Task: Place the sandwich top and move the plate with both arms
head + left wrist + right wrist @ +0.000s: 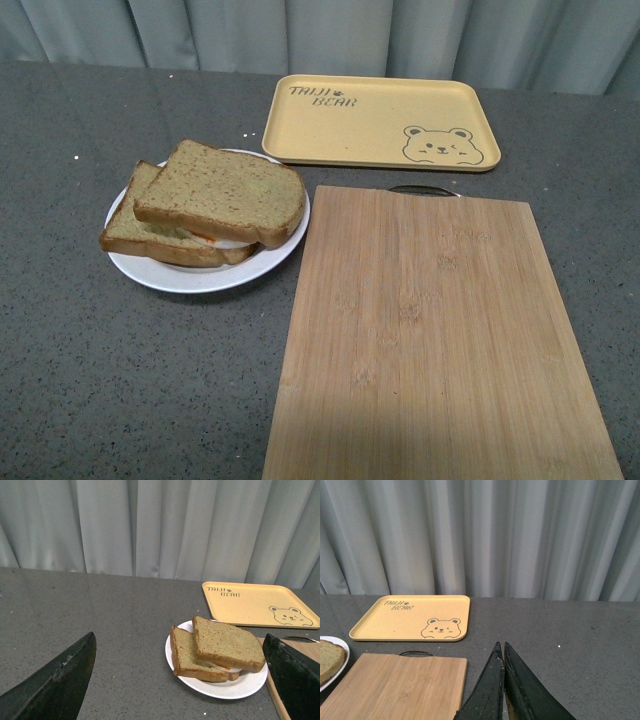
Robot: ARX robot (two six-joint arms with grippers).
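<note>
**Desk:** Where are your grippers?

**Me:** My left gripper [180, 636] hangs over the table [100, 620] with its jaws spread wide and nothing between them. One finger [55, 685] shows at each side of that wrist view, with the plate lying beyond the gap. My right gripper [501, 646] has its jaws pressed together on nothing, above the table just off the board's right side.

**Desk:** What's nearest on the table?

**Me:** The board [440, 340]. It's bamboo and lies flat in front of me, a little to my right, with a dark handle [425, 189] at its far edge.

**Desk:** And the sandwich?

**Me:** The plate [200, 275] sits on the table just left of the board's far corner. I can't tell whether its rim touches the wood. On it lies the lower slice [130, 230], and the top slice [225, 190] lies flat over that. The top slice is shifted right and back, so the lower slice's left end shows. A bit of white and orange filling [210, 240] peeks out between them at the near edge.

**Desk:** What's beyond that?

**Me:** The yellow tray [380, 120] with its bear drawing lies just behind the board, apart from the plate. Behind everything hangs a grey curtain [300, 30].
</note>
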